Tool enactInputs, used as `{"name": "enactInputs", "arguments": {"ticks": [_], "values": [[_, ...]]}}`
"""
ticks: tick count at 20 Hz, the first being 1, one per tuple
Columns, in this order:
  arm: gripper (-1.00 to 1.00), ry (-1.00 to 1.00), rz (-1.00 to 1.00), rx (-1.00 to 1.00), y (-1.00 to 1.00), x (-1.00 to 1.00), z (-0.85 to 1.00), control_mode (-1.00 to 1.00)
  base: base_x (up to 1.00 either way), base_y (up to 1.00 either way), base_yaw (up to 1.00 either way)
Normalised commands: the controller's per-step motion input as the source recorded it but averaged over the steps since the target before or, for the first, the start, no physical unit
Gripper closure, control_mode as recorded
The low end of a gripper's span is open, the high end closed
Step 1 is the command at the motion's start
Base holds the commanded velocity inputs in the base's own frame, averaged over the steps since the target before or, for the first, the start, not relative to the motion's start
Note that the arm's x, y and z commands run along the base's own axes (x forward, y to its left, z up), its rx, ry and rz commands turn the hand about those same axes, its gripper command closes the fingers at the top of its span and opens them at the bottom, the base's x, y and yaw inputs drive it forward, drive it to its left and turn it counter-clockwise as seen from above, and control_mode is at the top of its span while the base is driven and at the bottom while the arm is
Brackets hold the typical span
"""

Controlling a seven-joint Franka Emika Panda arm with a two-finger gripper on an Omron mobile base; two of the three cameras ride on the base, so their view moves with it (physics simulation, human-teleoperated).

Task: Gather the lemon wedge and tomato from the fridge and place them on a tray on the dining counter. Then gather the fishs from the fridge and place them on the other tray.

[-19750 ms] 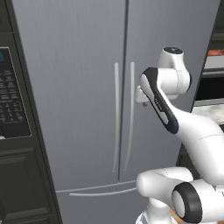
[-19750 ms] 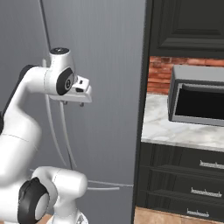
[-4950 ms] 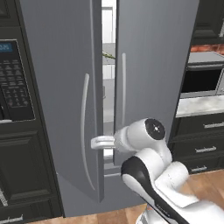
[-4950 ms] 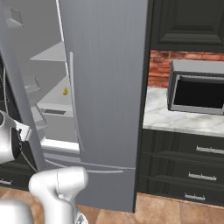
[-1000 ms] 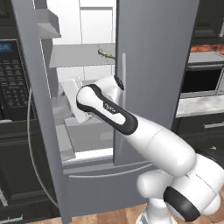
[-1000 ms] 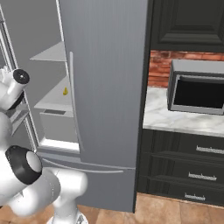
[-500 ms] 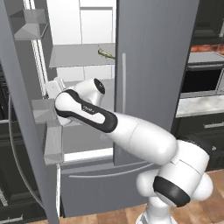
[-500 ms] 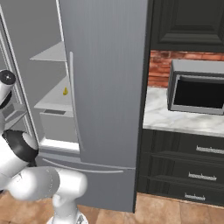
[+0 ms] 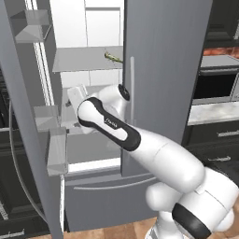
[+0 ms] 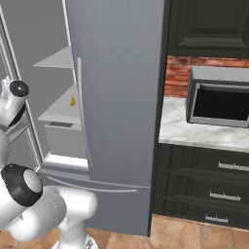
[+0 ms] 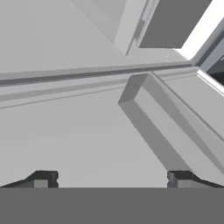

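Observation:
The grey steel fridge [image 9: 168, 70] has its left door [image 9: 21, 140] swung wide and its right door shut. An olive-tan fish [image 9: 113, 57] lies on an upper shelf by the right door's edge. The yellow lemon wedge [image 10: 72, 101] rests on a lower shelf. My gripper [image 11: 110, 180] is open with nothing between its fingers, close to the inner face of the left door and its bins [image 11: 170, 131]. In the left base view my hand [image 9: 76, 96] sits beside the door bins [image 9: 56, 149]. The tomato, the trays and the dining counter are out of view.
The right door's long handle [image 9: 132, 86] runs close to my forearm. Right of the fridge, a marble counter [image 10: 204, 133] carries a microwave [image 10: 221, 102] over dark drawers [image 10: 209, 189]. A black oven panel [image 9: 3, 100] stands behind the open door.
My arm has swung back to the right, and the left door has stayed where it was. The gripper has stayed open.

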Motion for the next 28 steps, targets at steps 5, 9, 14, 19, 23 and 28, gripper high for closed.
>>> {"name": "enactInputs", "arguments": {"ticks": [5, 9, 14, 19, 23, 28], "values": [[-1.0, 0.0, -0.05, -0.06, -1.0, -0.12, 0.25, -1.0, 0.0, 0.0, 0.0], [-1.0, -0.06, 0.0, -0.2, -0.92, -0.07, 0.34, -1.0, 0.0, 0.0, 0.0], [-1.0, -0.12, 0.03, -0.31, -0.82, -0.22, 0.21, -1.0, 0.0, 0.0, 0.0], [-1.0, -0.11, 0.09, -0.37, -0.62, -0.24, 0.01, -1.0, 0.0, 0.0, 0.0], [-1.0, -0.15, 0.09, -0.32, -0.57, -0.01, 0.0, -1.0, 0.0, 0.0, 0.0], [-1.0, -0.22, 0.1, -0.29, -0.39, 0.0, 0.0, -1.0, 0.0, 0.0, 0.0]]}}
